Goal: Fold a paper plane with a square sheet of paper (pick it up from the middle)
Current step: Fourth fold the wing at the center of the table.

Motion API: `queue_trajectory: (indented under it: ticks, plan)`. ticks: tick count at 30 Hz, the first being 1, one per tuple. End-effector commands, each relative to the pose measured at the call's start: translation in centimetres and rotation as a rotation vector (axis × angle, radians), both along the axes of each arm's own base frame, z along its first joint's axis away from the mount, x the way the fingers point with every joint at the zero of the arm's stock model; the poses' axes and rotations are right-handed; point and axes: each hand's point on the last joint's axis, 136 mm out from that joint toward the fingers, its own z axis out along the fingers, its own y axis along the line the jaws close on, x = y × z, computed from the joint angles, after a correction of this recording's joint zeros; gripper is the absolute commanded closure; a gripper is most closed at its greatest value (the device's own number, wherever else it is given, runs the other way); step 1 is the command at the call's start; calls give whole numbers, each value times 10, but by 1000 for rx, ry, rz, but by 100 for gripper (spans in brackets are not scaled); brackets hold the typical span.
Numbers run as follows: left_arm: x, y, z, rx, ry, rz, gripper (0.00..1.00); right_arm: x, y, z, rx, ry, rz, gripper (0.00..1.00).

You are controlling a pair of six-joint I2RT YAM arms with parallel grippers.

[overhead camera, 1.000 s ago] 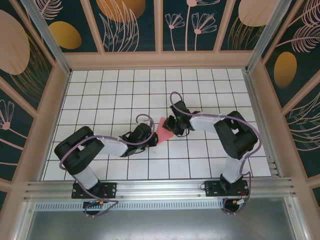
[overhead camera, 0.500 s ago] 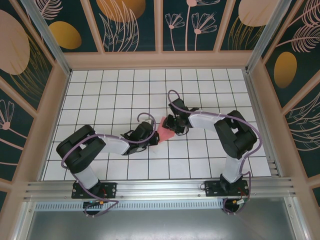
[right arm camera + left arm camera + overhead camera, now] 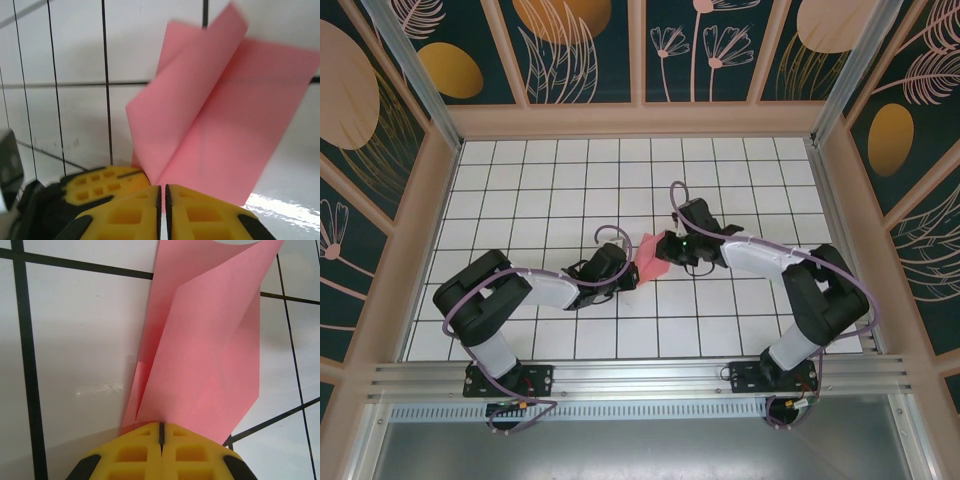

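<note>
paper (image 3: 650, 259), part-folded, lifted off the surface (image 3: 520, 200) between the two pincers. left pincer (image 3: 161, 434) shut on one end of the paper; right pincer (image 3: 162, 192) closing on its opposite edge. judged light, floppy, tears easily: hold at layered folds, gently.

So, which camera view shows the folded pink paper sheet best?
Left wrist: the folded pink paper sheet is sharp there, its creases and overlapping layers plain. The right wrist view shows it blurred; the top external view shows it as a small pink patch.
</note>
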Motion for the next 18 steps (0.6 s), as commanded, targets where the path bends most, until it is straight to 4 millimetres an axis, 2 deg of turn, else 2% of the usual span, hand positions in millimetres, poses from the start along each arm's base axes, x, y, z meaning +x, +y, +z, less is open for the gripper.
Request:
queue_trajectory:
  ticks: [1,9,18]
  plan:
    - [-22,29,-45,140,136,26,100,-8,22,2,88,-18,109,90]
    - [-22,27,-46,134,142,19,100,-13,31,-22,94,39,149,95]
    - [-23,26,-46,133,148,16,100,-10,43,-34,103,66,180,95]
